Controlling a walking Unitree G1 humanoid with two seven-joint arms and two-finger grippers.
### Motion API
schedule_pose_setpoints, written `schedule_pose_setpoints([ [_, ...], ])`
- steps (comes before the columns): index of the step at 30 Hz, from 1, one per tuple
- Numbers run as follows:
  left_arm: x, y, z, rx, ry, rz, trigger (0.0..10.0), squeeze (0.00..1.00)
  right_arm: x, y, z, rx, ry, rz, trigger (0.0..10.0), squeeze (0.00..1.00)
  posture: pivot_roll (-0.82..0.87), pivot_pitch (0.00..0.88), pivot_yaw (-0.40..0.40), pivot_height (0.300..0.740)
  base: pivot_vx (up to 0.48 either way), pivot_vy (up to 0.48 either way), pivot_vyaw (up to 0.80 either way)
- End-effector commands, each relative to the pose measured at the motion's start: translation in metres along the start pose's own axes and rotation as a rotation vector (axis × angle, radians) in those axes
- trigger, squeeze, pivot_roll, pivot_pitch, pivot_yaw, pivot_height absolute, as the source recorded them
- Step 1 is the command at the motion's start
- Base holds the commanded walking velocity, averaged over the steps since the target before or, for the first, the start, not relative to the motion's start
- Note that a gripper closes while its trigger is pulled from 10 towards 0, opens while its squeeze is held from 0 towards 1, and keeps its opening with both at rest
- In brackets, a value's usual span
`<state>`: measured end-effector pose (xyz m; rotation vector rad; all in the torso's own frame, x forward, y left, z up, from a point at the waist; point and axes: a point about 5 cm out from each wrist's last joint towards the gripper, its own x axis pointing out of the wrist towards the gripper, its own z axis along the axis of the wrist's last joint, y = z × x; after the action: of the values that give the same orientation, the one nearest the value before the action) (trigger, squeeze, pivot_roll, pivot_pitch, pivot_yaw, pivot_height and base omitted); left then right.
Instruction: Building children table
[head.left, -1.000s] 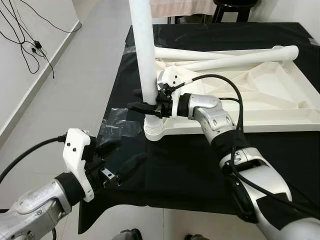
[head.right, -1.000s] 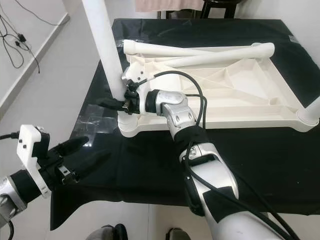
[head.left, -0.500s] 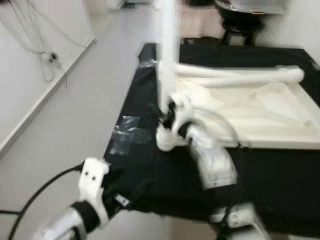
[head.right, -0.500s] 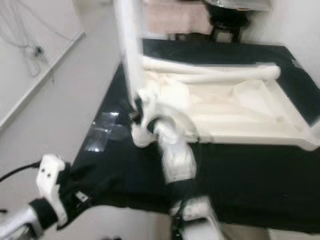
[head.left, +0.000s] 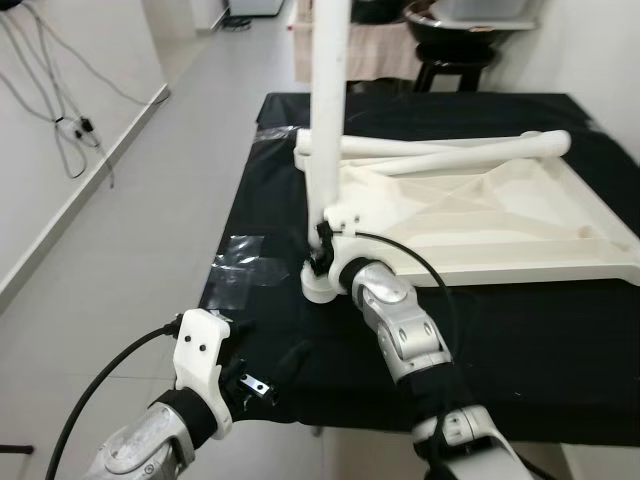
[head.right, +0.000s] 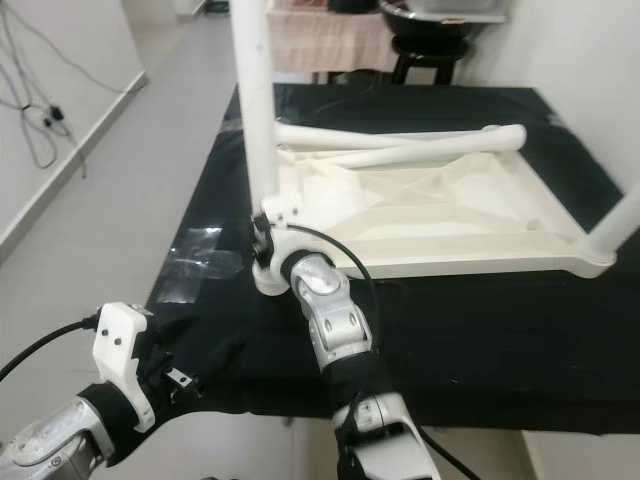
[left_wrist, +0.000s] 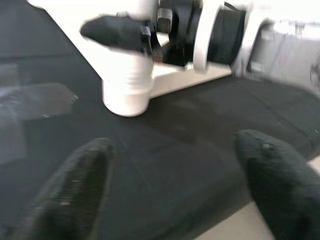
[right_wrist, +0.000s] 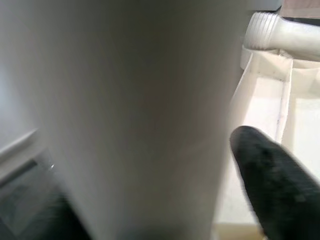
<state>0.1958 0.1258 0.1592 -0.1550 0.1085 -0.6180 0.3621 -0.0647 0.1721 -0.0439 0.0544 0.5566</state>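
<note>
An upturned white children's table top (head.left: 500, 215) lies on a black-covered table (head.left: 520, 350). One white leg (head.left: 328, 100) stands upright in the socket (head.left: 320, 285) at the top's near-left corner. My right gripper (head.left: 322, 245) is open around this leg just above the socket; in the right wrist view the leg (right_wrist: 125, 100) sits between the fingers (right_wrist: 275, 175). Two loose legs (head.left: 450, 150) lie across the top's far side. My left gripper (left_wrist: 172, 165) is open and holds nothing, low at the cloth's near-left edge, facing the socket (left_wrist: 126, 85).
Another white leg (head.right: 620, 225) rises at the top's right corner. Clear tape patches (head.left: 240, 265) lie on the cloth left of the socket. Cables (head.left: 60, 110) trail over the floor and wall to the left. A dark stool (head.left: 450, 60) stands behind the table.
The head camera has shifted after a blurred moment and now sees more of the room behind. My right gripper is open around the upright leg. The left arm sits lower in view.
</note>
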Motion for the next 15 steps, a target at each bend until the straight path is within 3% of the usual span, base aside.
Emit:
schedule_pose_setpoints([
  [1, 0.002, -0.001, -0.006, -0.007, 0.005, -0.018, 0.0, 0.0, 0.004, -0.004, 0.028, 0.019, -0.102, 0.123, 10.0, 1.0, 0.01, 0.117, 0.008, 0.74, 0.0, 0.0, 0.0],
  [3, 0.002, -0.001, -0.006, -0.007, 0.005, -0.018, 0.0, 0.0, 0.004, -0.004, 0.028, 0.019, -0.102, 0.123, 10.0, 1.0, 0.01, 0.117, 0.008, 0.74, 0.0, 0.0, 0.0],
  [4, 0.003, -0.001, -0.007, -0.004, 0.006, -0.023, 0.0, 0.0, 0.005, -0.005, 0.036, 0.012, -0.118, 0.221, 10.0, 1.0, 0.01, 0.108, 0.008, 0.74, 0.0, 0.0, 0.0],
  [5, 0.003, -0.001, -0.007, -0.004, 0.006, -0.023, 0.0, 0.0, 0.005, -0.005, 0.036, 0.012, -0.118, 0.221, 10.0, 1.0, 0.01, 0.108, 0.008, 0.74, 0.0, 0.0, 0.0],
  [6, 0.003, -0.002, -0.008, 0.006, 0.009, -0.028, 0.0, 0.0, 0.008, -0.007, 0.045, -0.034, -0.128, 0.324, 10.0, 0.0, 0.01, 0.098, 0.007, 0.74, 0.0, 0.0, 0.0],
  [7, 0.004, -0.002, -0.01, 0.02, 0.013, -0.03, 0.0, 0.0, 0.01, -0.008, 0.05, -0.074, -0.126, 0.414, 10.0, 0.0, 0.02, 0.089, 0.004, 0.74, 0.0, 0.0, 0.0],
  [8, 0.004, -0.002, -0.01, 0.02, 0.013, -0.03, 0.0, 0.0, 0.01, -0.008, 0.05, -0.074, -0.126, 0.414, 10.0, 0.0, 0.02, 0.089, 0.004, 0.74, 0.0, 0.0, 0.0],
  [11, 0.003, -0.002, -0.012, 0.049, 0.018, -0.026, 0.0, 0.0, 0.012, -0.008, 0.052, -0.112, -0.087, 0.567, 10.0, 0.0, 0.03, 0.078, 0.0, 0.74, 0.0, 0.0, 0.0],
  [15, 0.003, -0.001, -0.012, 0.061, 0.018, -0.022, 0.0, 0.0, 0.012, -0.007, 0.05, -0.121, -0.063, 0.607, 10.0, 0.0, 0.03, 0.076, 0.0, 0.74, 0.0, 0.0, 0.0],
])
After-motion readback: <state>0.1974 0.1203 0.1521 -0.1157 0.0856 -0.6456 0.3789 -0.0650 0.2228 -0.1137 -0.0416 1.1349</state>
